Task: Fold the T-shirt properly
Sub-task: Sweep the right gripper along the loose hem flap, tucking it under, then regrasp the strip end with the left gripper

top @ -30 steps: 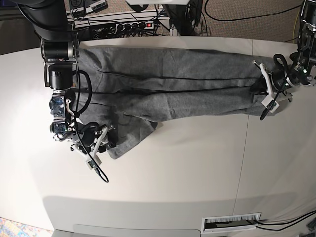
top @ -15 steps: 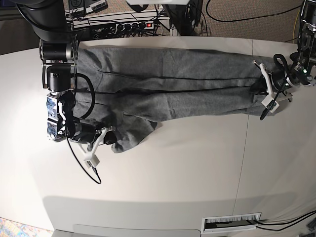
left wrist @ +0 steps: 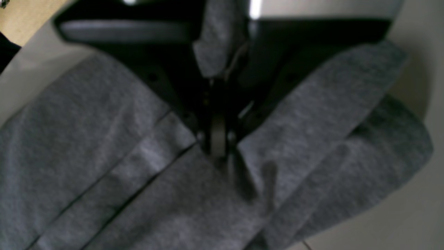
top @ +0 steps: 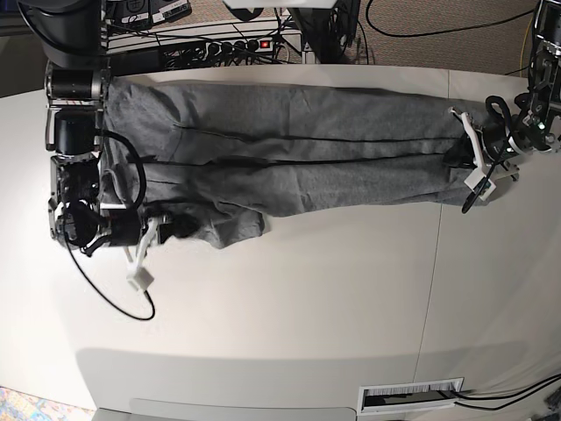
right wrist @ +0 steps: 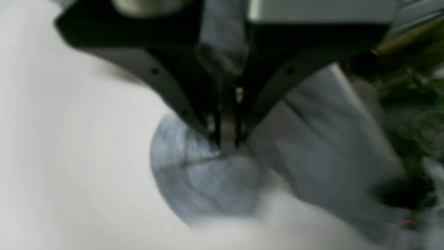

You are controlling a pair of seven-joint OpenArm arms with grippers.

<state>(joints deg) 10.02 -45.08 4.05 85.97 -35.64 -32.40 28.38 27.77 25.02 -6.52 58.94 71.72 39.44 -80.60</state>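
T-shirt [top: 289,149] fabric is pinched in both my grippers: my right gripper [right wrist: 225,139] is clamped on a bunched corner, my left gripper [left wrist: 218,146] clamped on the opposite end. Between them, the grey shirt lies stretched lengthwise across the white table [top: 333,298].

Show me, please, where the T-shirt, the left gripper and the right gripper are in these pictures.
T-shirt [top: 298,153]: base view, middle of the spread grey fabric.
Left gripper [top: 463,160]: base view, closed tips pinching the shirt's end.
Right gripper [top: 169,228]: base view, closed tips on the bunched edge.
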